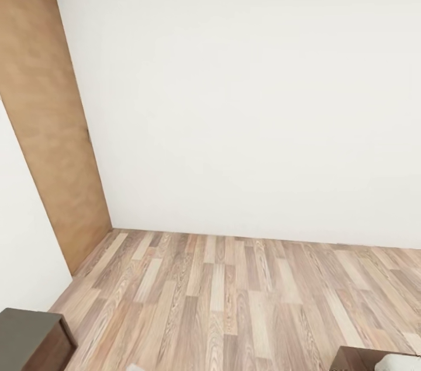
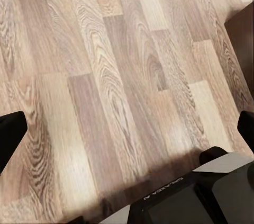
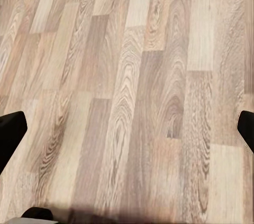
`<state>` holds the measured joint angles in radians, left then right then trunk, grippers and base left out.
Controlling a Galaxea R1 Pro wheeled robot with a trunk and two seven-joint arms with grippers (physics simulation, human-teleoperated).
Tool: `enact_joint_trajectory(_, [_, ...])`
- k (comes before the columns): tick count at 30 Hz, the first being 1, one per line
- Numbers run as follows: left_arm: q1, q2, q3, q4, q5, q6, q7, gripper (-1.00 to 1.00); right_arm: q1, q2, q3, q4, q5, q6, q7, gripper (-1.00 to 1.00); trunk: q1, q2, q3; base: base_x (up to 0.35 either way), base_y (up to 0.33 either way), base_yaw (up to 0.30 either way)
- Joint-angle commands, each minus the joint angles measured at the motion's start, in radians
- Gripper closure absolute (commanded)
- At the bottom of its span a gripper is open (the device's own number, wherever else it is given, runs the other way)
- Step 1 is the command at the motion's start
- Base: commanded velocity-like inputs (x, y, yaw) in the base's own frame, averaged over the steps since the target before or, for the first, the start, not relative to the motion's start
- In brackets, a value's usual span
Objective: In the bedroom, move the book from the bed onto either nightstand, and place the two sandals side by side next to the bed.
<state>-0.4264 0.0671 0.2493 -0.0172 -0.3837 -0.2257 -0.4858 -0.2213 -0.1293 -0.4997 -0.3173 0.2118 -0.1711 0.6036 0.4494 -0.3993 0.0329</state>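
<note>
Head view faces a bare white wall [image 1: 245, 96], brown wooden door [image 1: 49, 125] and grey-brown plank floor [image 1: 234, 301]; both grippers [image 2: 127, 128] [image 3: 127, 128] gape empty. Book, sandals unseen. Dark brown cabinet corner [image 1: 32, 339] sits close, so turning risks a bump.

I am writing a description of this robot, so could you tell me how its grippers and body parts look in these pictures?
Little of them shows. In each wrist view the fingertips are plain black, blunt shapes at both side edges: left gripper, right gripper. The left wrist view also shows the robot's base: dark grey and black panels, a lighter grey surface and small pale lettering, mirrored and hard to read. No cables are visible.
</note>
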Motion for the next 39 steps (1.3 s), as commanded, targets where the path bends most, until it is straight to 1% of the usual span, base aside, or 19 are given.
enact_joint_trajectory(1, [0.000, 0.000, 0.008, 0.000, -0.011, -0.004, -0.002, -1.00, 0.000, 0.000, -0.008, 0.001, 0.011, -0.005, 0.004, -1.00, 0.001, -0.001, 0.000, 0.106, 0.000, -0.273])
enact_joint_trajectory(17, [0.000, 0.000, 0.010, 0.000, -0.011, -0.004, -0.002, -1.00, -0.001, 0.000, -0.008, 0.002, 0.011, -0.005, 0.004, -1.00, 0.001, -0.001, 0.000, 0.013, 0.000, -0.287])
enact_joint_trajectory(21, [0.000, 0.000, 0.009, 0.000, -0.011, -0.004, -0.002, -1.00, -0.001, 0.000, -0.008, 0.002, 0.011, -0.006, 0.004, -1.00, 0.001, -0.001, 0.000, 0.150, 0.054, -0.232])
enact_joint_trajectory(39, [0.000, -0.001, 0.009, 0.000, -0.011, -0.004, -0.002, -1.00, -0.001, 0.000, -0.008, 0.003, 0.011, -0.006, 0.004, -1.00, 0.001, -0.001, 0.000, 0.298, 0.092, -0.018])
